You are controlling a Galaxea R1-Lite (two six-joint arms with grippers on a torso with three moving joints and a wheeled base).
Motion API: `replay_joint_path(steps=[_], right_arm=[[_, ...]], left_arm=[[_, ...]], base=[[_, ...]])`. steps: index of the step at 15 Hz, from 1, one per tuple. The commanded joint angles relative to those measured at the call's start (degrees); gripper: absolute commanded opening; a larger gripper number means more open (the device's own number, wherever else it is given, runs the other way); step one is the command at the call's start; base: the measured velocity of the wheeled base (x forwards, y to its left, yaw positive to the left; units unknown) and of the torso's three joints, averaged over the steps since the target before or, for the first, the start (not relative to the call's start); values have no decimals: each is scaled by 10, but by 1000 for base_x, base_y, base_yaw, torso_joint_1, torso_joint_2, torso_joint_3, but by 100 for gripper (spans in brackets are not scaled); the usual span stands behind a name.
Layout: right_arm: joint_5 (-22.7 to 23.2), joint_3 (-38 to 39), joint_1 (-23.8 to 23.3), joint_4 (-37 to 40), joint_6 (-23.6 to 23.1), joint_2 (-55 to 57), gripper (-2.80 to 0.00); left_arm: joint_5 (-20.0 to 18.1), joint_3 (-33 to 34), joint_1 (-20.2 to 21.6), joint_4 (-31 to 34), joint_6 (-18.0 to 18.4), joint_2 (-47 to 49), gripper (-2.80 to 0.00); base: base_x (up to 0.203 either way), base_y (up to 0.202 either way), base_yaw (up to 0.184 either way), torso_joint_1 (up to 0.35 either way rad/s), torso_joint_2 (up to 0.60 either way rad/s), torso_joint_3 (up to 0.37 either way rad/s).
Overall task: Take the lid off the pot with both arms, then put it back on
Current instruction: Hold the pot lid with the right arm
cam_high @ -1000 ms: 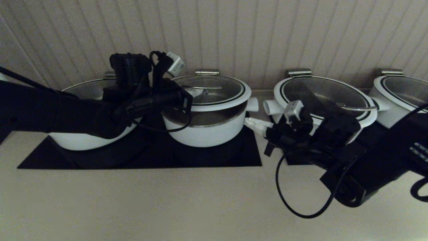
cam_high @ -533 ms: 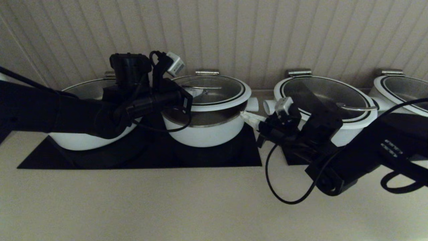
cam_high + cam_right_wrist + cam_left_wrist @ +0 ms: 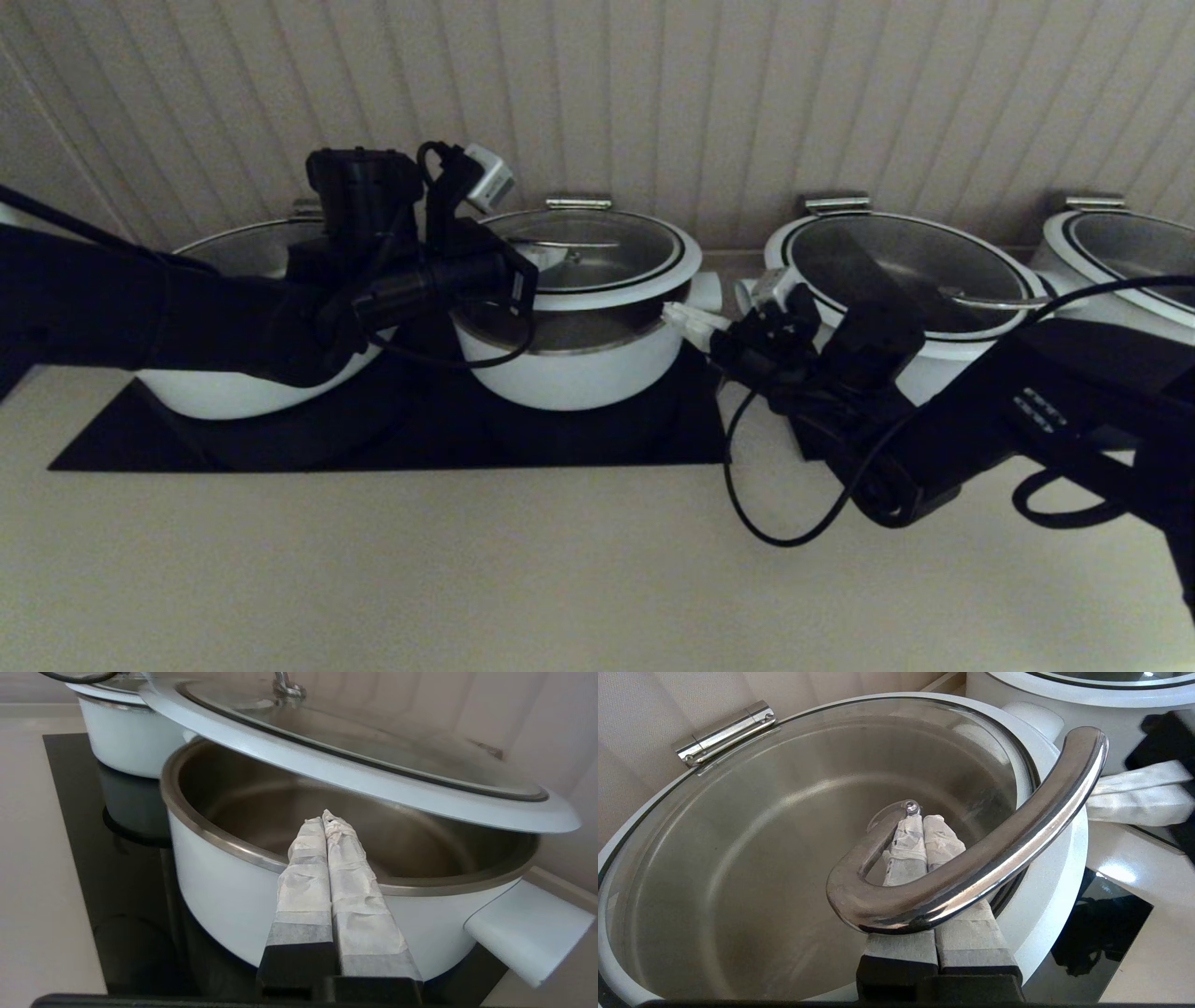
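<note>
The pot stands mid-counter on a black hob. Its lid is raised and tilted, higher on the left, with a gap above the steel rim. My left gripper is shut, its taped fingers passed under the lid's steel handle, which rests on them. My right gripper is shut and empty; its tips sit at the pot's right rim, under the lid's edge. In the right wrist view the gripper points into the gap between the pot and the lid.
Wider white pots with glass lids stand to the left, to the right and at the far right. The pot's stub handle juts right, close to my right gripper. A panelled wall rises behind; bare counter lies in front.
My right arm has moved left, bringing its shut fingers from beside the pot to the rim under the lid's right edge. The left arm and the lid have not moved.
</note>
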Motion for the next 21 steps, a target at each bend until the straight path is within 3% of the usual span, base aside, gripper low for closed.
replay_joint_path(steps=[1,5,17,21], right_arm=[[-2,-27,-1,1,-1,14,-280],[-30,-65,-1,28,-2,29,-280],[-33,-233,-3,128,-2,65,-280],[-33,-234,-3,128,-3,65,-280]], left_arm=[[-1,1,0,-2,0,-3,-280],[-1,3,0,-3,0,-6,-280],[-1,6,0,-3,1,-17,-280],[-2,29,8,-2,4,-30,-280]], base=[[0,0,0,0,0,0],[0,0,0,0,0,0],[0,0,0,0,0,0],[0,0,0,0,0,0]])
